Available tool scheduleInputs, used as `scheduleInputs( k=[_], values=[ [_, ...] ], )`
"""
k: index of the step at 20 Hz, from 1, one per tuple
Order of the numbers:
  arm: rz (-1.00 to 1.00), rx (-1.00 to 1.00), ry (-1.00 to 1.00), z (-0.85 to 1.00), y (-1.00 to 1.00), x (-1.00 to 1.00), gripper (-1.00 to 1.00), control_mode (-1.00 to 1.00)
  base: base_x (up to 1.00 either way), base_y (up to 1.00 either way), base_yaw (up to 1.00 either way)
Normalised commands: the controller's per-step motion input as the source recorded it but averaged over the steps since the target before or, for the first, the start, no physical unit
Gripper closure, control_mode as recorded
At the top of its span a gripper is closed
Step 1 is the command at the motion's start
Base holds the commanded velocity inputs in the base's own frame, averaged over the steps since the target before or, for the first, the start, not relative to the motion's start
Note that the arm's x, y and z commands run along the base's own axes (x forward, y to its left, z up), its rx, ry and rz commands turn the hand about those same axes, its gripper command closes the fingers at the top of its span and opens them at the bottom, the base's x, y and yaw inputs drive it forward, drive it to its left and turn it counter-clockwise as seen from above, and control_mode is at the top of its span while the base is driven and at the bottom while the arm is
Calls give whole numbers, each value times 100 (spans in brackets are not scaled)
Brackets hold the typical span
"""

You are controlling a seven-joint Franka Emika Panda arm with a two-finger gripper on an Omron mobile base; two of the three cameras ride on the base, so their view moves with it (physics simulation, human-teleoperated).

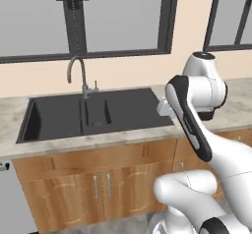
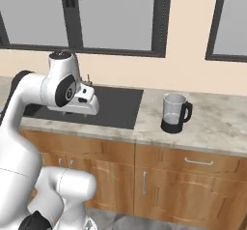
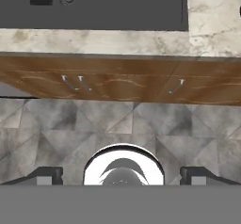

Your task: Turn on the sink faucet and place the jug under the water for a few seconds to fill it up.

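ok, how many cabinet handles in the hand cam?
3: two handles side by side below the sink, and a third further right. More may sit outside this view.

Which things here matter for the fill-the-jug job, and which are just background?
For the job:
- faucet, behind the sink, no water running
- sink, black, set in the counter
- jug, upright on the counter right of the sink
- end effector, open, holding nothing

Just there:
- windows
- cabinet doors under the counter
- tiled floor
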Motion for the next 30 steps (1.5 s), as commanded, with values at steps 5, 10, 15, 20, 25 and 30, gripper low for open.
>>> scheduleInputs(
  k=[5,10,15,20,25,30],
  values=[
    [0,0,0,0,0,0,-100,100,26,56,-3],
    [0,0,0,0,0,0,-100,100,48,27,-3],
    [0,0,0,0,0,0,-100,100,63,17,-1],
    [0,0,0,0,0,0,-100,100,67,22,-1],
    [0,0,0,0,0,0,-100,100,67,21,-1],
    [-3,0,0,-3,10,19,-100,-100,24,8,-1]
  ],
)
